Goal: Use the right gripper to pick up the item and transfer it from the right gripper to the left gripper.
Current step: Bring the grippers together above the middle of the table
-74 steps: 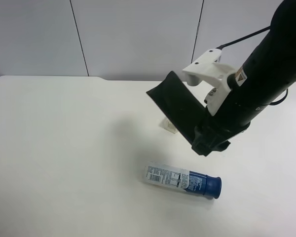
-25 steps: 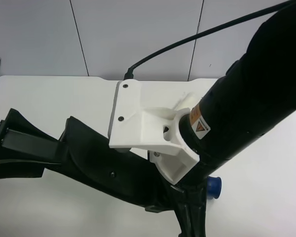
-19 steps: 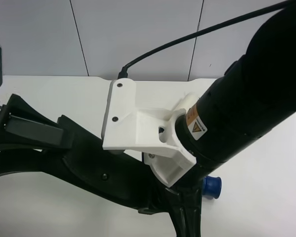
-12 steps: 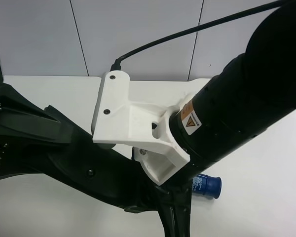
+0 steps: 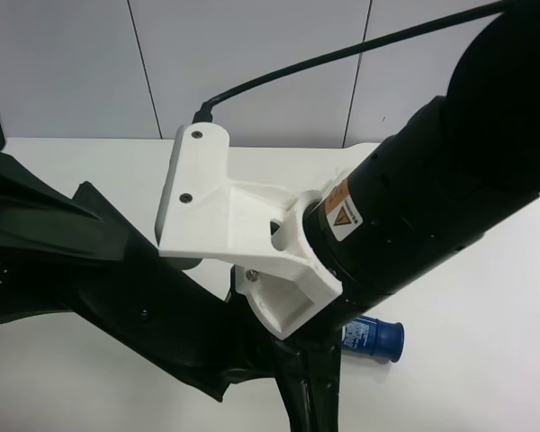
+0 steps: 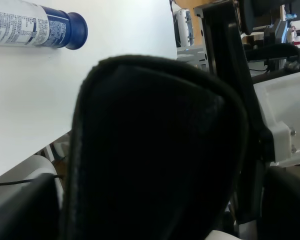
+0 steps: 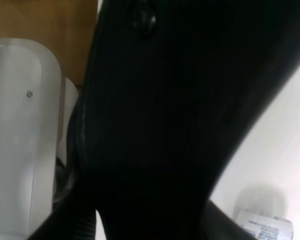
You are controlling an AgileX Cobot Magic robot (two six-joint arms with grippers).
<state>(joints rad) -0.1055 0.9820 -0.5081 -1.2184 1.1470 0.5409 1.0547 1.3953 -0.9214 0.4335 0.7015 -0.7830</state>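
The item (image 5: 162, 315), a black soft case, hangs above the table and runs from bottom centre out to the left. My right gripper (image 5: 297, 396), on the thick arm with the white bracket (image 5: 225, 216), is shut on its near end. In the right wrist view the item (image 7: 165, 125) fills most of the picture. At the exterior high view's left, my left gripper (image 5: 45, 265) straddles the item's far end with one black wedge finger above and one below. I cannot see whether they press on it. The item's rounded end (image 6: 155, 150) blocks most of the left wrist view.
A white bottle with a blue cap (image 5: 375, 337) lies on the white table (image 5: 486, 360), mostly hidden under the right arm. It shows in part in the left wrist view (image 6: 35, 27). A black cable (image 5: 342, 54) arcs over the bracket. Grey wall panels stand behind.
The right arm has carried the item further left, deeper between the left gripper's fingers. Those fingers have drawn closer around the item's end.
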